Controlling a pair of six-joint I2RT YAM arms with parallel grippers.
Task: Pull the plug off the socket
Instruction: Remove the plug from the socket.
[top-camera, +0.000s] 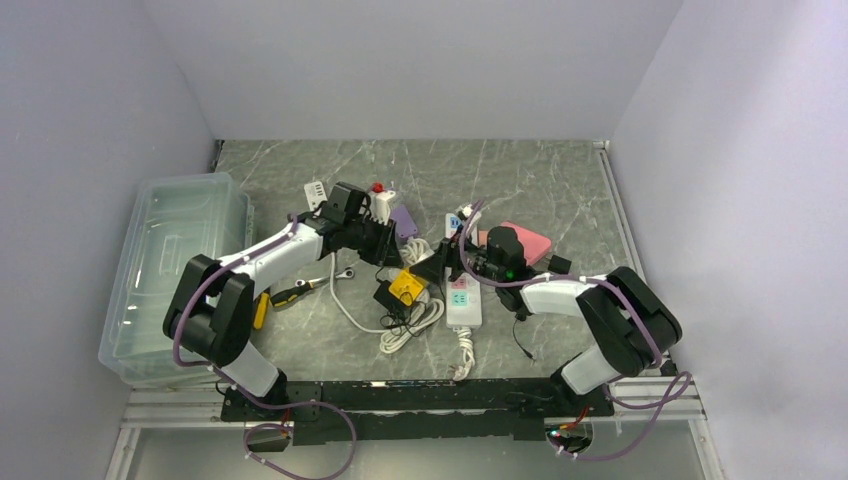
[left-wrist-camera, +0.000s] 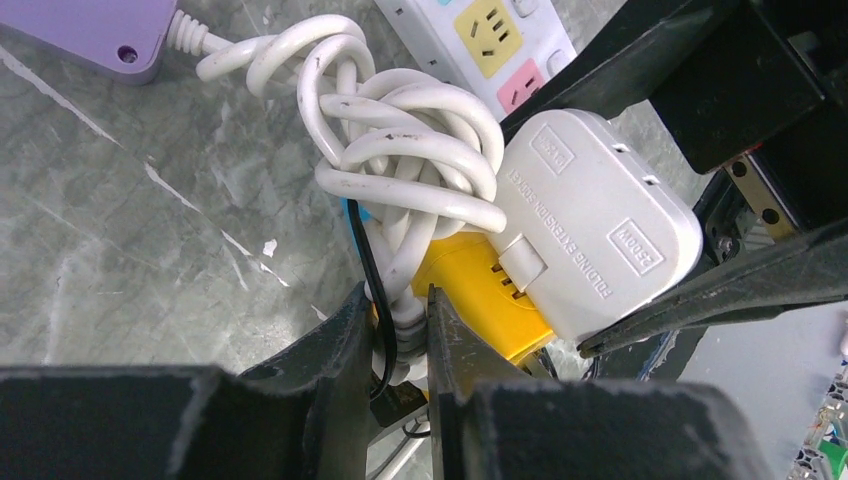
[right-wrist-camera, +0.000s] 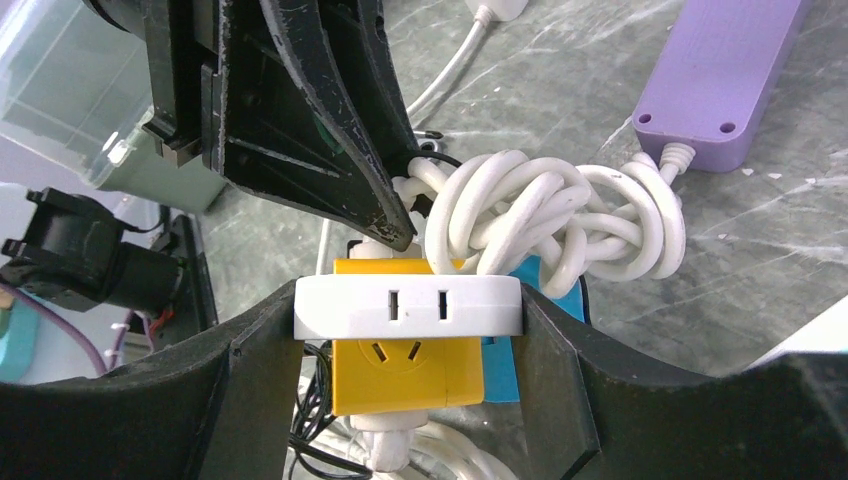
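A yellow cube socket (right-wrist-camera: 405, 370) has a white plug adapter (right-wrist-camera: 410, 308) seated against one face. My right gripper (right-wrist-camera: 410, 312) is shut on that white plug, one finger on each end. My left gripper (left-wrist-camera: 400, 300) is shut on the white cable's ribbed collar where it leaves the yellow socket (left-wrist-camera: 480, 290), with a thin black wire caught in beside it. A knotted coil of white cable (left-wrist-camera: 410, 150) lies right behind. In the top view the yellow socket (top-camera: 405, 285) sits between the left gripper (top-camera: 392, 252) and the right gripper (top-camera: 440, 262).
A clear plastic bin (top-camera: 175, 270) stands at the left. A purple power strip (top-camera: 403, 220), a white power strip (top-camera: 462, 300), a pink box (top-camera: 530, 242), a black adapter (top-camera: 390, 297) and a yellow-handled screwdriver (top-camera: 262, 308) crowd the table around the grippers.
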